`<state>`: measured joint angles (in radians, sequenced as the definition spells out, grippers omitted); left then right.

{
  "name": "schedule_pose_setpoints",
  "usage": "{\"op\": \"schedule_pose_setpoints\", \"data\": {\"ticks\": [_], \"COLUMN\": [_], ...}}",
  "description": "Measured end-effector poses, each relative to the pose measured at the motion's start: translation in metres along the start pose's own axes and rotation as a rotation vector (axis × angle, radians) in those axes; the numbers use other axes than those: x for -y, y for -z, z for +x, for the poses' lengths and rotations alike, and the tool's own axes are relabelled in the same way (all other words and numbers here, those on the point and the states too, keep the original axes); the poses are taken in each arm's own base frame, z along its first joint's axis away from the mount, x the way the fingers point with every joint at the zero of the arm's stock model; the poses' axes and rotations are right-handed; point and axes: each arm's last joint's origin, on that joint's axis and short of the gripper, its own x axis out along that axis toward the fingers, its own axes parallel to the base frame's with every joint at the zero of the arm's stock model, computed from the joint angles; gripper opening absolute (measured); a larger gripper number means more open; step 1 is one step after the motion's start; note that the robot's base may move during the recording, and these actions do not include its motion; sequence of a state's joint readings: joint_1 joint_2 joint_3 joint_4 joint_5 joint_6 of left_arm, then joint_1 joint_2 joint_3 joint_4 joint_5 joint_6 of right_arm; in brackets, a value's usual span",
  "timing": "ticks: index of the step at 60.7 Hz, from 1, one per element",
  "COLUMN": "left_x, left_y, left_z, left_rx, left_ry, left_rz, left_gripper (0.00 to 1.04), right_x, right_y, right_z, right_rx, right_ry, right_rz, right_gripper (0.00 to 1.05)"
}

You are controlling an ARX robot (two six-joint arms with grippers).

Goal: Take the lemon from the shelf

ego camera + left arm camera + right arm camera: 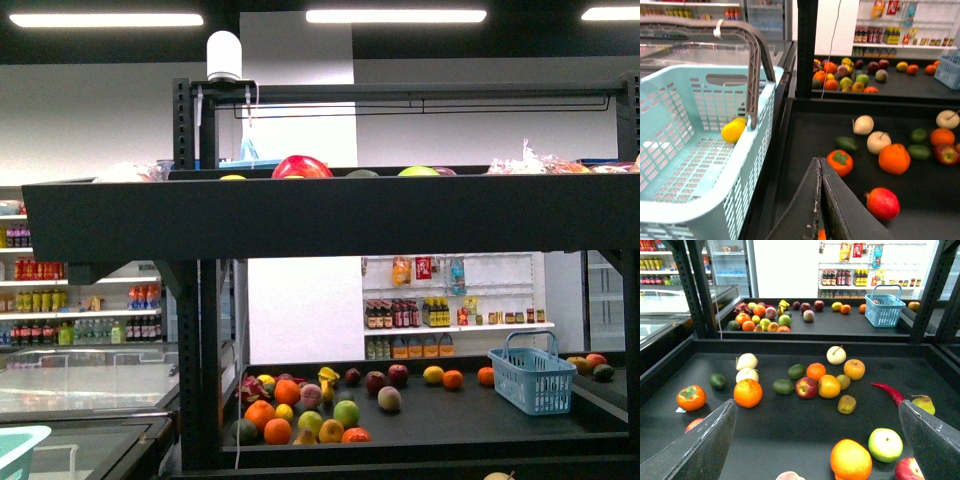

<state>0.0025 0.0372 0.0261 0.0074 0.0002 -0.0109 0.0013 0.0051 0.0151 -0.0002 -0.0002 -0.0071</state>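
My left claw point(821, 200) is pinched shut with nothing between the tips, hanging over the dark grey-black metal shelf point(805, 150); my right claw point(815, 440) is spread wide and empty above the same tier; the small bright yellow oval lemon point(733, 130) sits inside the pale blue plastic slotted basket point(705, 200), against the wall under its grey handle point(757, 75), just beside the shelf; loose on the tier there's an orange persimmon with a green cap point(840, 162), a round orange point(894, 158) and a red pomegranate point(883, 203)
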Motion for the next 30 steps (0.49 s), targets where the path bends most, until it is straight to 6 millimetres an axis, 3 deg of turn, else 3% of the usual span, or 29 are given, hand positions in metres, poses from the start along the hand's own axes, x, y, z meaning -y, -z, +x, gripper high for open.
{"op": "schedule_pose_setpoints", "data": {"ticks": [24,30], "left_x": [0.0000,0.0000], "left_y": [0.0025,0.0025], "left_z": [-0.0013,-0.0013], "left_rx": [0.011,0.011], "left_ry": [0.000,0.000], "left_rz": [0.000,0.000], "left_gripper": [0.03,0.21], "right_x": [0.0000,0.0000], "right_y": [0.0000,0.0000], "right_z": [0.0000,0.0000], "right_rx": [0.000,0.000], "right_ry": [0.000,0.000], "right_rz": [0.000,0.000], "right_gripper": [0.97,0.97]}}
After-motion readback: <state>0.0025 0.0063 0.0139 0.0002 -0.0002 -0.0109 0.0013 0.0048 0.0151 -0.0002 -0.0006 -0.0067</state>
